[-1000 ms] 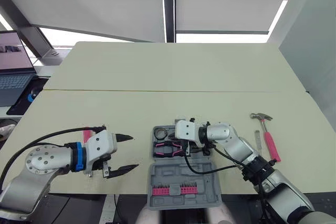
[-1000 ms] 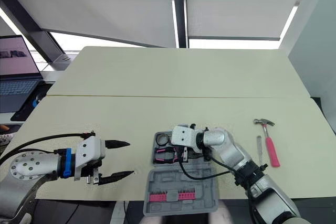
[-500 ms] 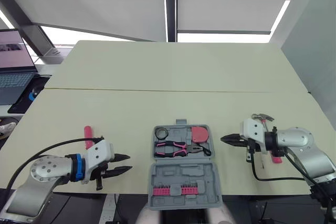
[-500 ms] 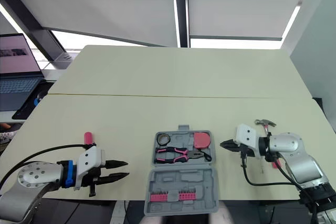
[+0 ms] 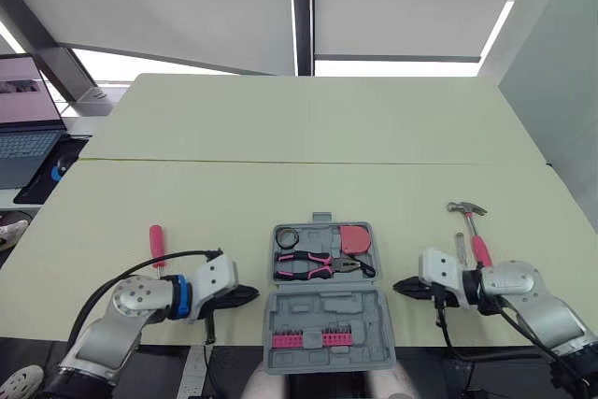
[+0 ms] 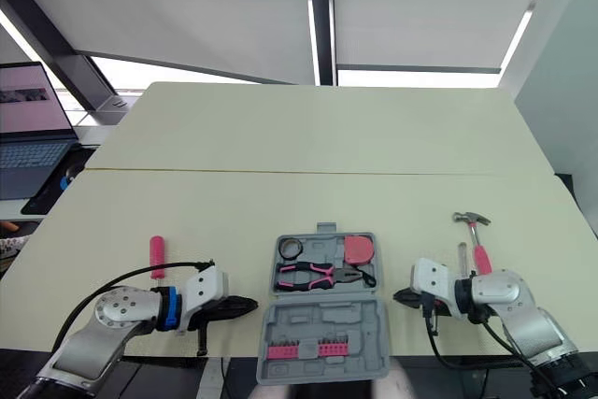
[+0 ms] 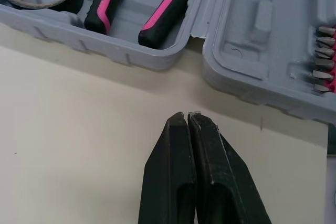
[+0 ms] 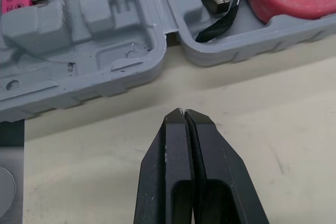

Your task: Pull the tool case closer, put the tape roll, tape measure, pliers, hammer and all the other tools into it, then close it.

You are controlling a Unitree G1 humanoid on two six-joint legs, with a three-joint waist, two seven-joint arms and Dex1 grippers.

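Flanking the open tool case (image 5: 322, 310) at the table's (image 5: 280, 137) near edge, the left gripper (image 5: 252, 294) and right gripper (image 5: 397, 287) are held empty, jaws pressed together, presumably closing in to shift the case, with hammer (image 5: 476, 242) and screwdriver (image 5: 156, 240) still outside.

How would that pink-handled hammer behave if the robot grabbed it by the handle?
The hammer would probably stay stiff, being a solid tool. Its metal head sits at one end, so held by the pink grip it would likely droop head-first. On the table its crosswise claw head should keep it from rolling.
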